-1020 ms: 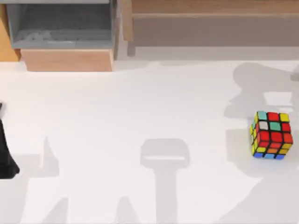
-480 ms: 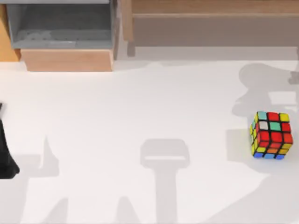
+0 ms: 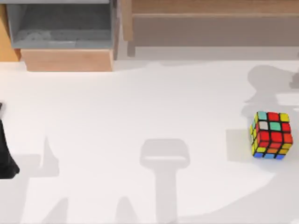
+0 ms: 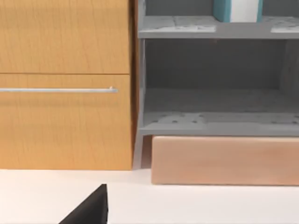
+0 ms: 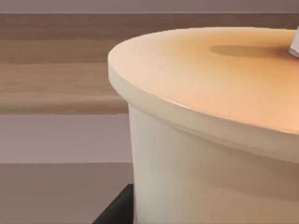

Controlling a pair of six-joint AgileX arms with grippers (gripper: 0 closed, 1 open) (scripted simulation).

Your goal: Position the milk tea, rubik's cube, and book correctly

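Top view: rubik's cube (image 3: 271,135) resting on the white table (image 3: 140,112) out toward three o'clock, left arm (image 3: 5,154) parked at nine o'clock on the table edge, grey shelf unit (image 3: 60,28) up at eleven. Left wrist view: facing a wooden cabinet (image 4: 65,84) beside grey shelves, a teal-and-white book (image 4: 236,9) upright on the upper shelf; finger state impossible to tell. Right wrist view: pressed close against the milk tea (image 5: 210,140) cup with its tan lid, grip impossible to tell.

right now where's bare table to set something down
Most of the white table is bare: the whole middle, from the wooden block under the grey shelf across to the rubik's cube. The cube takes the right edge; the left arm crowds the left edge.
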